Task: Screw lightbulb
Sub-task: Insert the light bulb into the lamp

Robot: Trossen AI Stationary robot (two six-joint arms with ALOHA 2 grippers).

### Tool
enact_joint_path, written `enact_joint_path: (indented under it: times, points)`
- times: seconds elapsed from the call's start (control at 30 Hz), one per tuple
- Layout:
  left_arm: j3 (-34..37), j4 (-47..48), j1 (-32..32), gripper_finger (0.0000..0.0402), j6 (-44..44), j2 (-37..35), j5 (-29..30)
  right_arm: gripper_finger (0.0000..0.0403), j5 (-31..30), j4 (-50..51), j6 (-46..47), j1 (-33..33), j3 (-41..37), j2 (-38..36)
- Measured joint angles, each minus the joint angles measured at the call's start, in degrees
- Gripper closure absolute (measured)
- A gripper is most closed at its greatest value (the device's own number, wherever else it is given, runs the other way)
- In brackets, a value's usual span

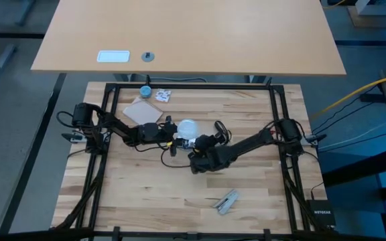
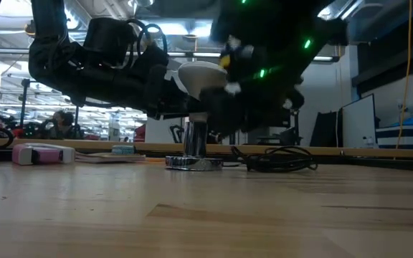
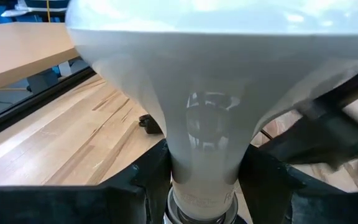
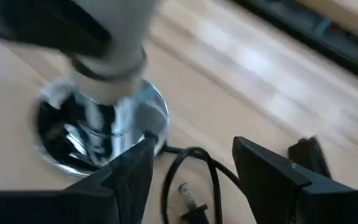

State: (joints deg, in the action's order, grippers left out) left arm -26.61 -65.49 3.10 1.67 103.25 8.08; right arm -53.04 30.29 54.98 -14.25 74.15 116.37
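Both of my arms meet at the middle of the worktop in the high view. The lightbulb shows there as a white round, with my left gripper touching its near side and my right gripper just beside it on the other side.

Low view: the lightbulb stands upright, globe up, neck down on the chrome stem of the silver base. Its long axis is vertical. A black cord lies beside the base.

Left wrist view: the lightbulb fills the frame, directly ahead of my left jaws. My left fingers sit on either side of the narrow neck, closed on it just above the screw collar.

Right wrist view: my right jaws stand wide and empty. The lightbulb lies ahead of them and to one side, above the silver base, with the cord between my right fingers.

Judgement: the left arm is the nearer and has the bulb; turning must go about the vertical axis.
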Motion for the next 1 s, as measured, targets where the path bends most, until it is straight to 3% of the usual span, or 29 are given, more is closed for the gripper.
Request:
enact_joint_path:
  times: [0.23,0.47,0.73,1.0]
  points:
    - [0.02,-0.07,0.0,0.0245,0.09,0.01,0.0,0.0178,3.15,-4.86,-0.56,-1.91,0.09,-1.64]
    - [0.02,-0.13,-0.03,0.0245,1.92,0.01,0.17,0.0178,5.36,-17.37,-11.17,-1.49,0.13,2.79]
    - [0.02,-0.11,-0.03,0.0245,1.9,0.01,0.15,0.0178,3.2,-16.74,-20.64,-0.99,0.11,4.73]
    - [0.02,-0.11,-0.05,0.0245,1.77,0.01,0.07,0.0178,5.59,-17.25,-21.46,-0.71,0.11,5.74]
